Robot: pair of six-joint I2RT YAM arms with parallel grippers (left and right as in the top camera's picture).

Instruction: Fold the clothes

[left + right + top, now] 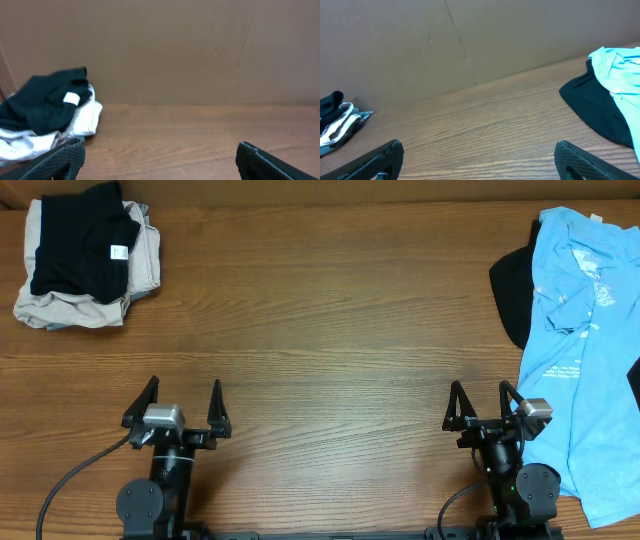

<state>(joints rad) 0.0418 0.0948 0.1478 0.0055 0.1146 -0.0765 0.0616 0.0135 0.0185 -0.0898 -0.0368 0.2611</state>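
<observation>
A light blue T-shirt (580, 350) lies unfolded along the table's right edge, over a black garment (512, 290). Both also show in the right wrist view, the blue shirt (620, 65) and the black garment (595, 112), at the right. A pile of folded clothes, black on beige (85, 255), sits at the far left corner; it shows in the left wrist view (45, 107). My left gripper (176, 410) is open and empty near the front edge. My right gripper (482, 408) is open and empty, just left of the blue shirt.
The wooden table (320, 330) stretches between the two clothing piles. A brown cardboard wall (175, 50) stands behind the table's far edge.
</observation>
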